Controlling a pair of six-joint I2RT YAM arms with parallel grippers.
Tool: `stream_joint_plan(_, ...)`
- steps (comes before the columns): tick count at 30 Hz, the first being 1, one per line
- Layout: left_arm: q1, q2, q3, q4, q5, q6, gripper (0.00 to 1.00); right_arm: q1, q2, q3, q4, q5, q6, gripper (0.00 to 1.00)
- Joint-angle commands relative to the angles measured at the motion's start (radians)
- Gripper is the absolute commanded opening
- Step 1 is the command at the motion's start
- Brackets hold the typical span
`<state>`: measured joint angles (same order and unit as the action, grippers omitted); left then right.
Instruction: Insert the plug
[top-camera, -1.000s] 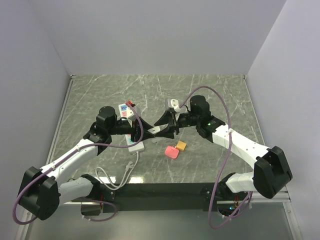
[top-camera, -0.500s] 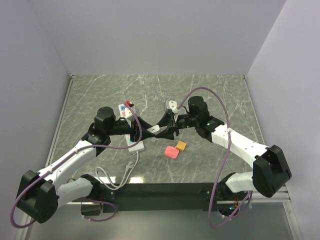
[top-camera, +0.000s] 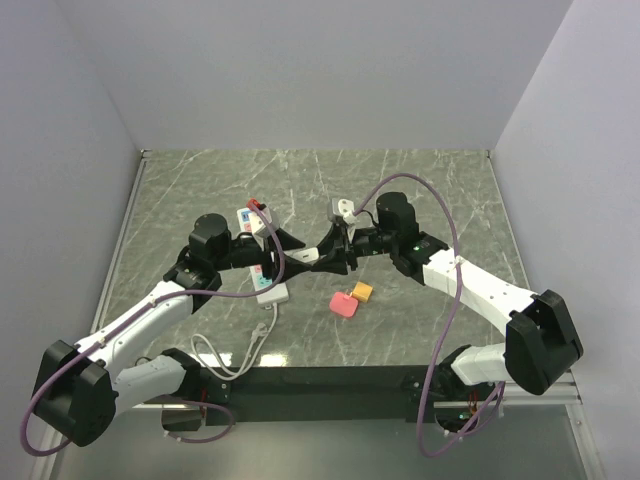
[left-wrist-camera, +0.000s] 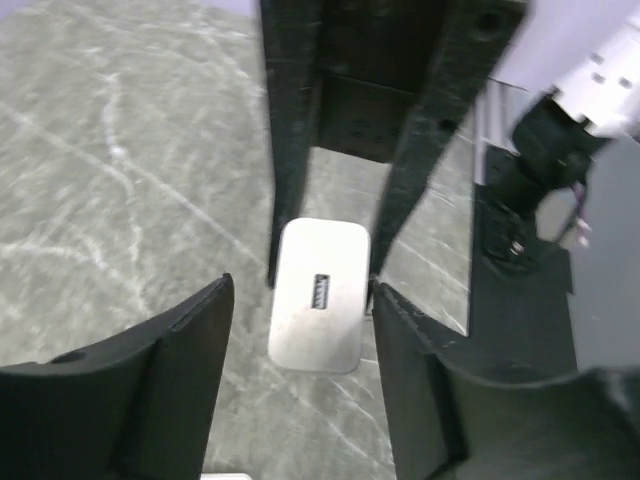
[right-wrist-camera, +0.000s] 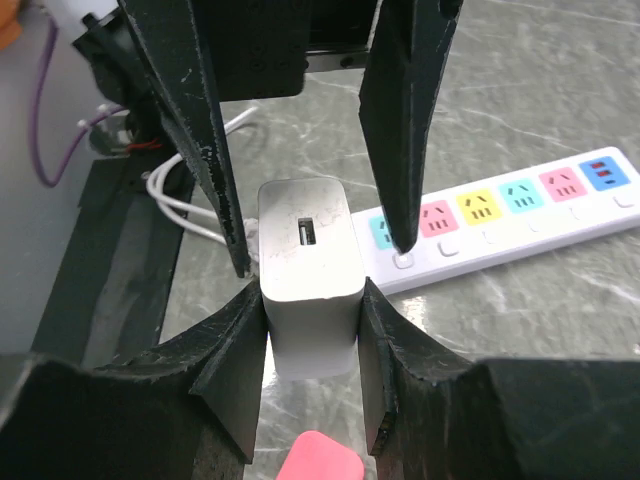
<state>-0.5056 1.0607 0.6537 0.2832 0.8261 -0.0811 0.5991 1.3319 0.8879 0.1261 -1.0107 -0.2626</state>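
The white USB charger plug (right-wrist-camera: 308, 265) is clamped between my right gripper's (right-wrist-camera: 312, 300) fingers and held above the table, its USB slot facing up. It also shows in the left wrist view (left-wrist-camera: 318, 295). My left gripper (left-wrist-camera: 300, 300) is open, nose to nose with the right one. Its fingers (right-wrist-camera: 200, 150) stand either side of the plug's far end without closing on it. From above, the two grippers meet at mid-table, left (top-camera: 292, 258) and right (top-camera: 322, 254). The white power strip (right-wrist-camera: 500, 210) with coloured sockets lies below and behind them.
The power strip (top-camera: 270, 293) runs under the left wrist, its white cable (top-camera: 235, 355) looping toward the near edge. A pink block (top-camera: 343, 306) and an orange block (top-camera: 362, 291) lie on the marble table just in front of the grippers. Grey walls enclose the table.
The two grippers are still nose to nose. My left gripper has opened wider, and its fingers still flank the plug that the right gripper holds.
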Motion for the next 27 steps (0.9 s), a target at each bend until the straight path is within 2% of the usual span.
stream_joint_plan(1,0.001,-0.036,-0.002,0.053,-0.137,-0.035,0.7,-0.031,-0.017,-0.004,0.13,0.066,0.055,0.0)
stream_joint_plan(4,0.007,-0.062,-0.022,0.073,-0.234,-0.06,0.81,-0.094,-0.026,-0.03,0.206,0.075,0.12,0.0)
stream_joint_plan(9,0.07,-0.053,-0.02,0.074,-0.383,-0.143,0.86,-0.16,-0.04,-0.067,0.286,0.106,0.19,0.0)
stream_joint_plan(12,0.082,0.02,0.012,0.008,-0.621,-0.198,0.87,-0.165,-0.062,-0.093,0.317,0.144,0.204,0.0)
stream_joint_plan(13,0.082,0.045,0.042,-0.022,-0.791,-0.212,0.87,-0.165,-0.071,-0.104,0.329,0.152,0.209,0.0)
stream_joint_plan(17,0.085,0.168,0.11,-0.11,-0.988,-0.298,0.87,-0.167,-0.094,-0.135,0.36,0.179,0.226,0.0)
stream_joint_plan(22,0.088,0.266,0.155,-0.147,-1.12,-0.358,0.9,-0.165,-0.117,-0.159,0.374,0.19,0.237,0.0)
stream_joint_plan(27,0.114,0.382,0.193,-0.174,-1.134,-0.393,0.93,-0.165,-0.126,-0.171,0.389,0.179,0.246,0.0)
